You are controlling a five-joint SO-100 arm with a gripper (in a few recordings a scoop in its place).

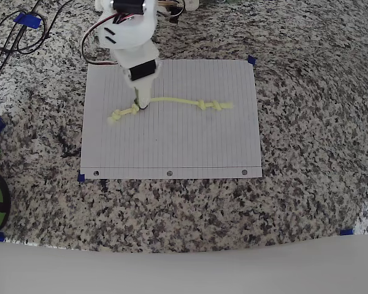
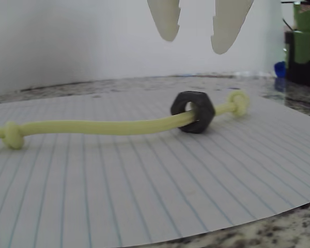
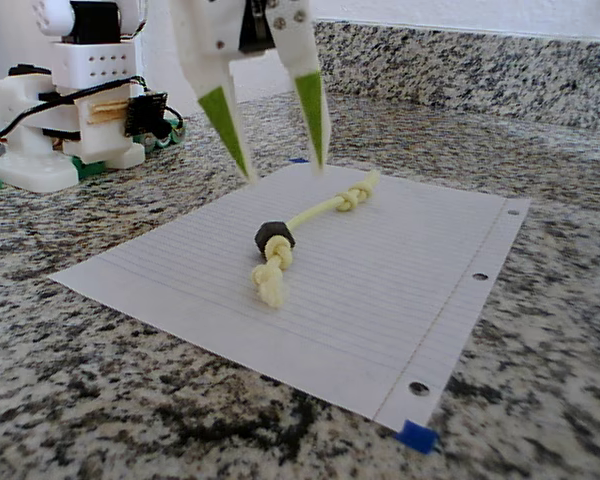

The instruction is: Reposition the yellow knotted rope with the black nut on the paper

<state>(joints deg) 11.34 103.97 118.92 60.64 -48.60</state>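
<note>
Spread and empty above the paper [image 3: 400,300], the gripper [image 3: 277,160] should pinch the light, limp yellow knotted rope [image 3: 315,215] beside its heavier black nut [image 3: 274,236], which may slide.

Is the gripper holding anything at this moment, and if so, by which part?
Nothing is held. The gripper is open, its fingers above the paper, clear of the yellow knotted rope and the black nut threaded on it.
</note>
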